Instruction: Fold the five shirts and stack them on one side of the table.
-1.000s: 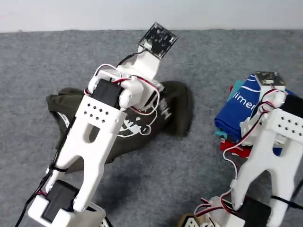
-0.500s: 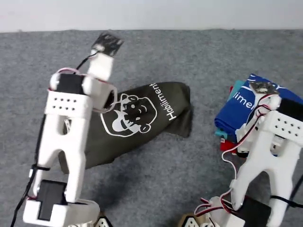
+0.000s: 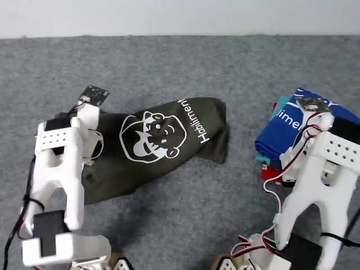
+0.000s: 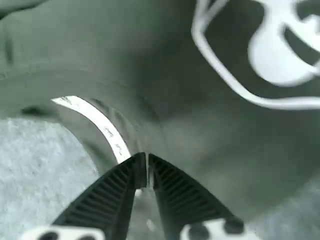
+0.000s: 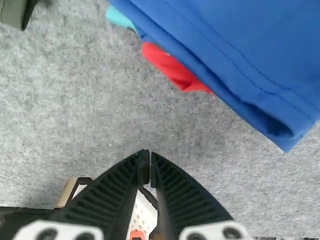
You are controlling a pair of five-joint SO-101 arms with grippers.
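A dark olive shirt (image 3: 163,140) with a white cartoon print lies crumpled and partly folded at the table's middle left. My left gripper (image 4: 147,161) is shut on the shirt's (image 4: 225,140) collar end beside a white neck label (image 4: 95,120), a bit of cloth pinched between its fingers. At the right side sits a stack of folded shirts with a blue one (image 3: 287,132) on top, teal and red beneath. My right gripper (image 5: 149,157) is shut over bare carpet just in front of the blue shirt (image 5: 240,55) and the red shirt (image 5: 170,70).
The grey carpeted table (image 3: 225,208) has free room between the olive shirt and the stack. A white wall (image 3: 169,17) bounds the far edge. Both arm bases stand at the near edge, the right arm (image 3: 318,169) partly covering the stack.
The left arm swung from over the olive shirt's middle to its left end and dropped lower, uncovering the print. The right arm barely moved.
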